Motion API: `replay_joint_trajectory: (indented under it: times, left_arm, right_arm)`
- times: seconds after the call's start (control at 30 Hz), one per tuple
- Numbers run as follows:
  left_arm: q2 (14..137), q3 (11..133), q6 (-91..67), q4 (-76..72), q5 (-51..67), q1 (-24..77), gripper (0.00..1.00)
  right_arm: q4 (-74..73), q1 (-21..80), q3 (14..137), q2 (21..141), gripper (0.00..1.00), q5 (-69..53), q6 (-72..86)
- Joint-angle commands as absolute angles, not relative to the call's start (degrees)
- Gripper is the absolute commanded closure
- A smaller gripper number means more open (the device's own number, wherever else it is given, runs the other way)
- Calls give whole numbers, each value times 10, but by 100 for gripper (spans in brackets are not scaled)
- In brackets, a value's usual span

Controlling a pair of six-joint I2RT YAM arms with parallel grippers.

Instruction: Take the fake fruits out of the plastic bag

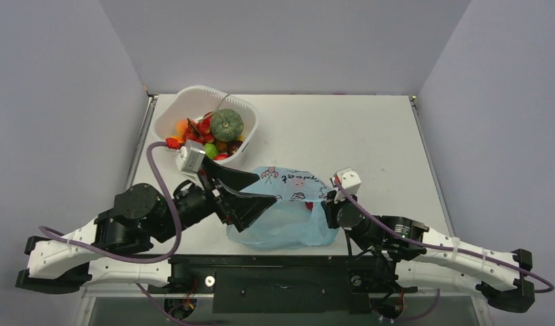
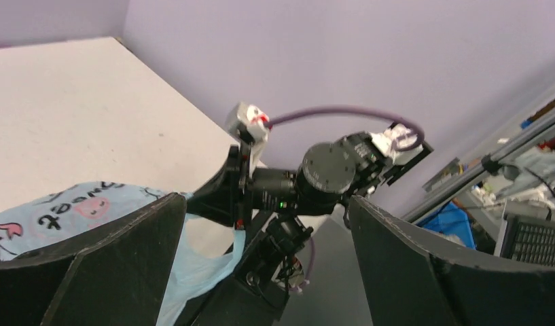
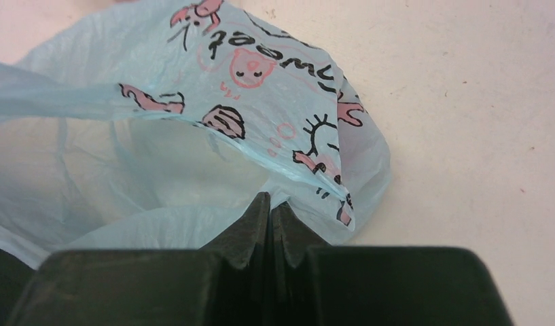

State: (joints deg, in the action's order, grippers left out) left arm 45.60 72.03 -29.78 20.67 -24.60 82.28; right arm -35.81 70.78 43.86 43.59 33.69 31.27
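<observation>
The light-blue printed plastic bag lies crumpled near the table's front edge. My right gripper is shut on the bag's right rim; in the right wrist view its fingers pinch the film, and the bag hangs open with a red fruit showing inside in the top external view. My left gripper is open and empty at the bag's left side, jaws wide apart with the bag beside its left finger. The dark green gourd and red fruits lie in the white tub.
The white tub stands at the back left, holding several fruits and a lime-green piece. Grey walls close in the table on three sides. The right arm's wrist shows between my left fingers.
</observation>
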Motion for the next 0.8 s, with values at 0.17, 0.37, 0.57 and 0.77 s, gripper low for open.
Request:
replay_joint_trajectory:
  times: [0.17, 0.37, 0.57, 0.77]
  left_arm:
    - [541, 595, -344, 156, -228, 820, 20]
    - [463, 541, -451, 254, -358, 818, 38]
    - [344, 514, -509, 328, -393, 818, 46]
    - [291, 476, -515, 308, -379, 818, 51]
  right_arm:
    - [-227, 606, 469, 434, 100, 126, 324]
    - [-82, 556, 533, 542, 100, -116, 271]
    - [-12, 560, 661, 685, 100, -288, 281]
    - [-22, 599, 690, 690, 100, -280, 264]
